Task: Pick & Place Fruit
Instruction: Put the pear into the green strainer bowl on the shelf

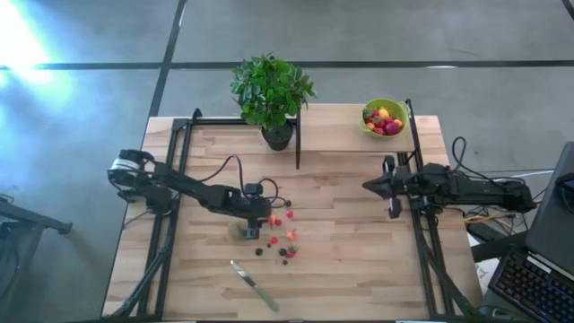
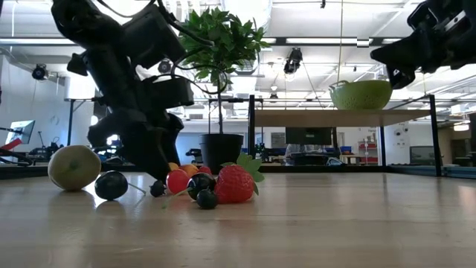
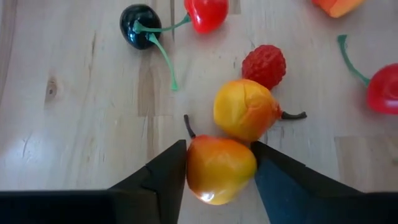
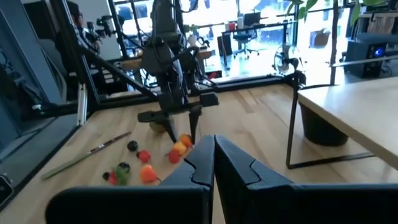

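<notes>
Between the two dark fingers [image 3: 163, 180] of the left gripper [image 3: 217, 171] sits a small orange-yellow pear-shaped fruit [image 3: 219, 169], the finger faces right against its two sides; the pictures do not settle whether it is clamped tight or only bracketed. Just past the fingertips a second orange-yellow fruit [image 3: 245, 109] touches the first, and a red raspberry [image 3: 264, 65] lies against that one's far side. Farther ahead of the gripper are a dark cherry [image 3: 139, 25] with a green stem and a red cherry [image 3: 207, 14]; off to one side another red cherry [image 3: 384, 89] shows at the edge.

From above, the left gripper [image 1: 262, 215] is down on the wooden surface [image 1: 359, 269] at the edge of the scattered fruit [image 1: 280, 240]. A dull-green ball [image 1: 239, 231] lies just beside the gripper, and a green-handled knife [image 1: 254, 285] lies apart from it, beyond the berries. From the low view a strawberry [image 2: 236, 184] and dark berries [image 2: 111, 185] lie around the lowered gripper.

Well apart, the right gripper [image 1: 368, 186] hangs above the surface, clenched and empty, near a raised shelf [image 1: 332, 135] carrying a lime-green bowl [image 1: 400, 114] of fruit. A potted plant [image 1: 272, 94] stands behind the left gripper.
</notes>
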Robot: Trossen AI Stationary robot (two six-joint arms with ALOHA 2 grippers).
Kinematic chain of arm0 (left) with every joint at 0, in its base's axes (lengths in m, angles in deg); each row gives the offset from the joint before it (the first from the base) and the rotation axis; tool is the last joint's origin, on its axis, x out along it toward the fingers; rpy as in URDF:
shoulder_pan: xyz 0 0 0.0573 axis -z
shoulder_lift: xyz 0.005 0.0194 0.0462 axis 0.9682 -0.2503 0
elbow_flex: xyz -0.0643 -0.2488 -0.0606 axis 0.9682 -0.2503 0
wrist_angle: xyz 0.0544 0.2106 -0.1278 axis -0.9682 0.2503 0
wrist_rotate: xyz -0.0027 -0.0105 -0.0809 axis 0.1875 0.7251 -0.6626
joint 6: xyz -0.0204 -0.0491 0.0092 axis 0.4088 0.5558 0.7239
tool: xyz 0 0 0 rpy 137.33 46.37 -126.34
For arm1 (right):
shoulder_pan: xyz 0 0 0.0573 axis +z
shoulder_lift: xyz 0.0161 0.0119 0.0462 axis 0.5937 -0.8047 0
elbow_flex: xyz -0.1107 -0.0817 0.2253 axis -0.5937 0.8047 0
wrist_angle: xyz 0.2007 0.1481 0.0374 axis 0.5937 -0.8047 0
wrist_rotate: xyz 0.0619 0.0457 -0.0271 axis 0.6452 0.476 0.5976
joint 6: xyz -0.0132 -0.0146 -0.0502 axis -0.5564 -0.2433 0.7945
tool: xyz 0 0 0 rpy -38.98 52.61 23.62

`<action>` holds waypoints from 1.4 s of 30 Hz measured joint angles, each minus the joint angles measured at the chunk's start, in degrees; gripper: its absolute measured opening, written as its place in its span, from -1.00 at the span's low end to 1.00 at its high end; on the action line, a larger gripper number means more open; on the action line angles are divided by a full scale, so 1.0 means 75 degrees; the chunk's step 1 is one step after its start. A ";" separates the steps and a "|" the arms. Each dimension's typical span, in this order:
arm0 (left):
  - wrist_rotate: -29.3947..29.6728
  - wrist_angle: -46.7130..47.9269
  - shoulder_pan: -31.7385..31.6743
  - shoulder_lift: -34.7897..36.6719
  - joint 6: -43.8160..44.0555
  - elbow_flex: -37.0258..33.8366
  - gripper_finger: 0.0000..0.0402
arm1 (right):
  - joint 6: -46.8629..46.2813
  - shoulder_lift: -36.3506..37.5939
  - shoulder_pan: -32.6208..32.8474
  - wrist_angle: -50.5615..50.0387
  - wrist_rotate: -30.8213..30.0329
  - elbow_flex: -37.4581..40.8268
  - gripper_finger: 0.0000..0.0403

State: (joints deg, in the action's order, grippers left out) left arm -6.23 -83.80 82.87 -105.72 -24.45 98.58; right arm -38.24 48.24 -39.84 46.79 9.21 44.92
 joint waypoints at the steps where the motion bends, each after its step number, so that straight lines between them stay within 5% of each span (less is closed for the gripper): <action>1: 0.0000 0.0037 0.0000 0.0018 0.0009 0.0000 -0.13 | -0.0041 -0.0056 0.0003 0.0018 0.0000 0.0000 -0.96; 16: 0.0268 0.1922 -0.0008 0.0393 0.0315 0.0544 -0.28 | -0.0062 -0.0929 0.0014 0.0170 0.0009 0.0000 -0.96; 23: 0.0289 0.2134 -0.0008 0.0914 0.0742 0.0974 -0.27 | 0.0690 -0.1814 0.0428 0.1368 0.0071 0.0000 -0.96; 34: 0.0241 -0.1323 -0.0008 0.1147 -0.0264 0.0976 -0.27 | 0.1404 -0.4141 0.1434 0.4598 0.0042 -0.0006 -0.96; 42: -0.0161 -0.3435 -0.0008 0.0825 -0.1203 0.0973 -0.27 | 0.1401 -0.5645 0.1475 0.5009 0.0004 -0.0540 -0.96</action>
State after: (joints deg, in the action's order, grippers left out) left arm -7.44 -109.56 82.82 -99.53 -33.47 105.88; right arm -27.74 5.90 -28.78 84.36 9.24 40.87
